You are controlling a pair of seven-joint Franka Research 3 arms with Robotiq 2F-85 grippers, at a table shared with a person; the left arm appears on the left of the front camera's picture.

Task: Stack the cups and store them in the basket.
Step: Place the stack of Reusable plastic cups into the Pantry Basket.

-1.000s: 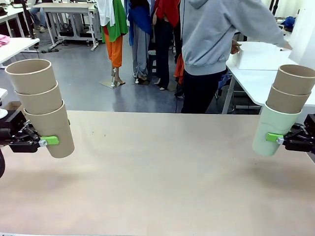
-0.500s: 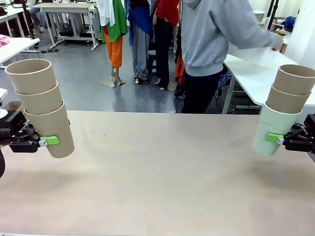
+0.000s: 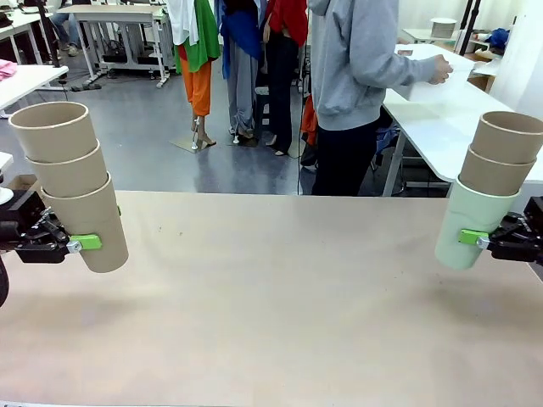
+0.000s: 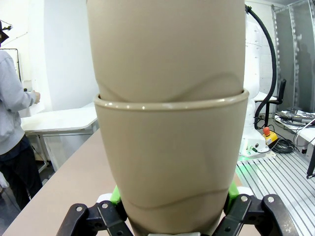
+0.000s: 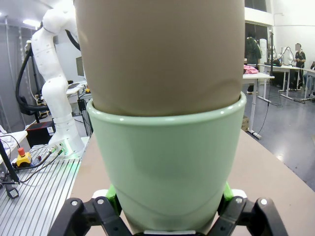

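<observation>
The tan table (image 3: 280, 305) runs across the front view, its top bare between the two arms. A person (image 3: 356, 85) in a grey hooded top stands beyond its far edge, turned toward a white side table (image 3: 441, 136) past the far right corner, one hand (image 3: 439, 69) on the white basket (image 3: 445, 87) there; whether the basket rests on that table or is lifted I cannot tell.

Over the table's left edge hangs the left stack (image 3: 72, 182) (image 4: 170, 162) of three brown cups, nested, mouths tilted up and out to the left, clear of the top. Over the right edge the green cup (image 3: 471, 216) (image 5: 167, 162) carries two brown cups (image 3: 505, 153) nested in it, leaning up and out to the right.

The left gripper (image 3: 92, 240) (image 4: 173, 206) pinches the bottom cup of the left stack near its base, green pads (image 4: 115, 196) pressed on both sides. The right gripper (image 3: 467, 237) (image 5: 167, 201) clamps the green cup low down the same way
</observation>
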